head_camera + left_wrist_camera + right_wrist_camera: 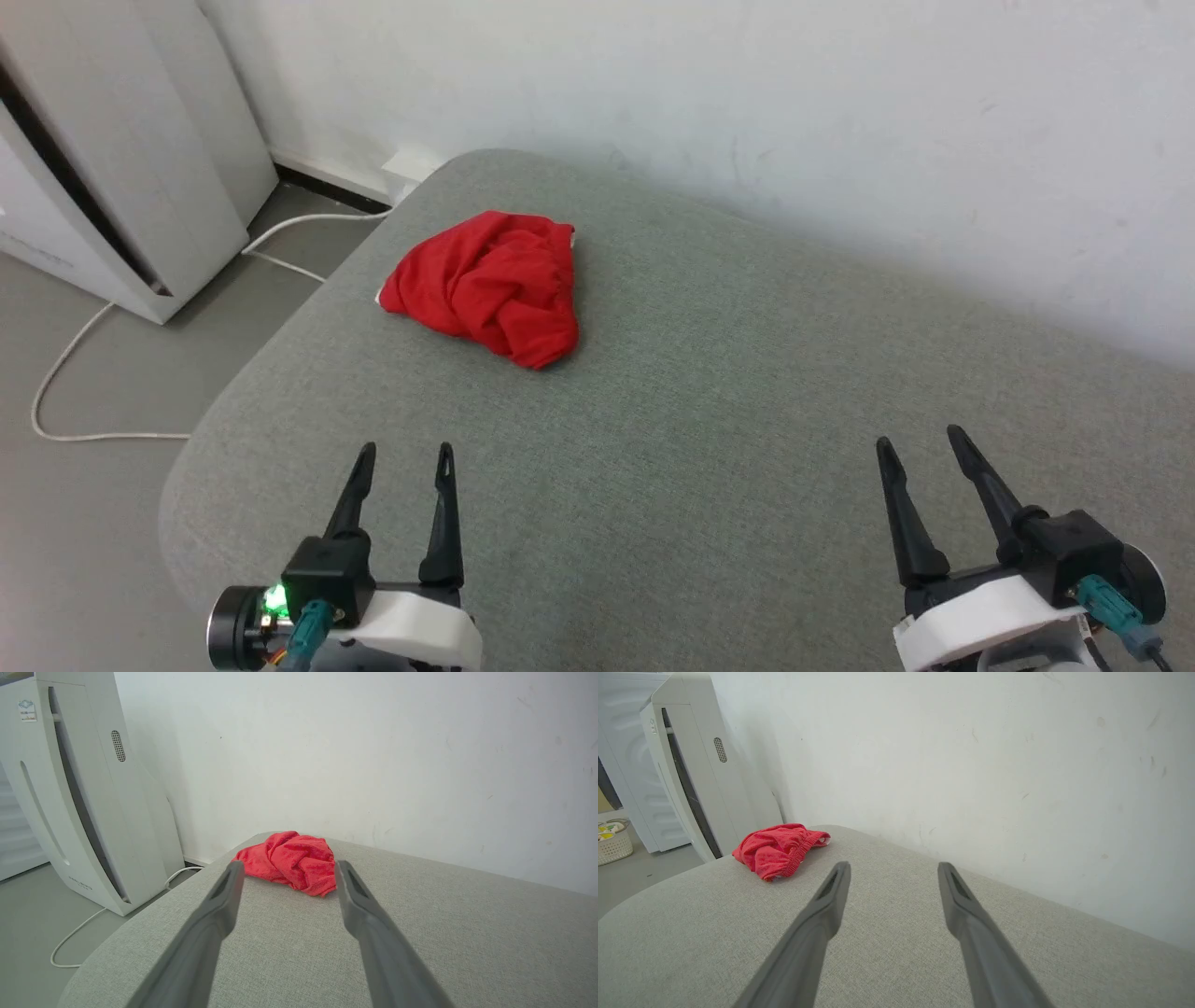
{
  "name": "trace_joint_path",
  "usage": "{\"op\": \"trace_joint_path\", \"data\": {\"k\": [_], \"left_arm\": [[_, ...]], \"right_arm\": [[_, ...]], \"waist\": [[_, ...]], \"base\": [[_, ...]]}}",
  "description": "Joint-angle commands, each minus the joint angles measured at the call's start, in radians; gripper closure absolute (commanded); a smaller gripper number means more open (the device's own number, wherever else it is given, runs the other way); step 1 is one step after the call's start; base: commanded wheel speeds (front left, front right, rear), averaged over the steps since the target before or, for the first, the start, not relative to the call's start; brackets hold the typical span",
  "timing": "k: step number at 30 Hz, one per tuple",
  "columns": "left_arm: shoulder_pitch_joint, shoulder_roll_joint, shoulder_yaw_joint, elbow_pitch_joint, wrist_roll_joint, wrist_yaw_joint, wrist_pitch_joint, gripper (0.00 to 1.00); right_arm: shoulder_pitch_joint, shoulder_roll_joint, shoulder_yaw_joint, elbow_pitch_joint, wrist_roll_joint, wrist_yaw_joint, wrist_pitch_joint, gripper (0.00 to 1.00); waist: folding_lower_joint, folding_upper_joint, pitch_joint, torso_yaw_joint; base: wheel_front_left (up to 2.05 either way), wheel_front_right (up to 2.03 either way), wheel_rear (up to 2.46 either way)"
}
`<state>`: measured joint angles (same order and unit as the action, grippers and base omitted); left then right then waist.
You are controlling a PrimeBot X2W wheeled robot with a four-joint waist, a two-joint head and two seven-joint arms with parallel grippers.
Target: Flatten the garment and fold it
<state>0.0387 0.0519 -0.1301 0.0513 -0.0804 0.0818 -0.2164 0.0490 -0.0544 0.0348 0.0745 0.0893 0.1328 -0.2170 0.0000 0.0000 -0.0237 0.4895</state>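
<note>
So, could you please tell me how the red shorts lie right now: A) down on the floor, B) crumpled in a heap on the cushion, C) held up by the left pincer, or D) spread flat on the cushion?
B: the shorts sit in a wrinkled heap on the grey cushion, apart from the open left pincer and right pincer.
</note>
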Motion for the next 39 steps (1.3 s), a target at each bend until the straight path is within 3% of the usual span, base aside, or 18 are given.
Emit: {"op": "trace_joint_path", "data": {"k": [1,17,29,35,39], "left_arm": [[0.008,-0.001,-0.005,0.002,-0.012,0.009,-0.011,0.0],[0.009,-0.002,-0.029,0.004,-0.024,0.022,-0.045,0.0],[-0.008,-0.002,-0.031,0.0,-0.04,0.03,-0.045,0.0],[-0.136,0.008,0.001,0.078,-0.058,-0.016,-0.045,0.0],[-0.302,0.044,0.009,0.21,-0.079,-0.062,0.027,0.0]], "right_arm": [[0.013,0.003,0.001,0.003,0.006,-0.002,-0.011,0.0],[0.021,0.004,0.014,0.014,0.014,-0.002,-0.044,0.0],[0.009,0.004,0.025,0.01,-0.007,-0.002,-0.045,0.0],[-0.021,0.004,0.037,-0.022,-0.064,-0.002,-0.045,0.0],[-0.038,-0.013,0.057,-0.055,-0.095,-0.002,-0.045,0.0]], "waist": [[0.0,0.0,0.002,0.01],[0.0,0.0,0.011,0.083],[0.0,0.0,0.05,0.048],[0.0,0.0,0.151,-0.013],[0.0,0.0,0.245,-0.062]], "base": [[0.0,0.0,0.0],[0.0,0.0,0.0],[0.0,0.0,0.0],[0.0,0.0,0.0],[0.0,0.0,0.0]]}}
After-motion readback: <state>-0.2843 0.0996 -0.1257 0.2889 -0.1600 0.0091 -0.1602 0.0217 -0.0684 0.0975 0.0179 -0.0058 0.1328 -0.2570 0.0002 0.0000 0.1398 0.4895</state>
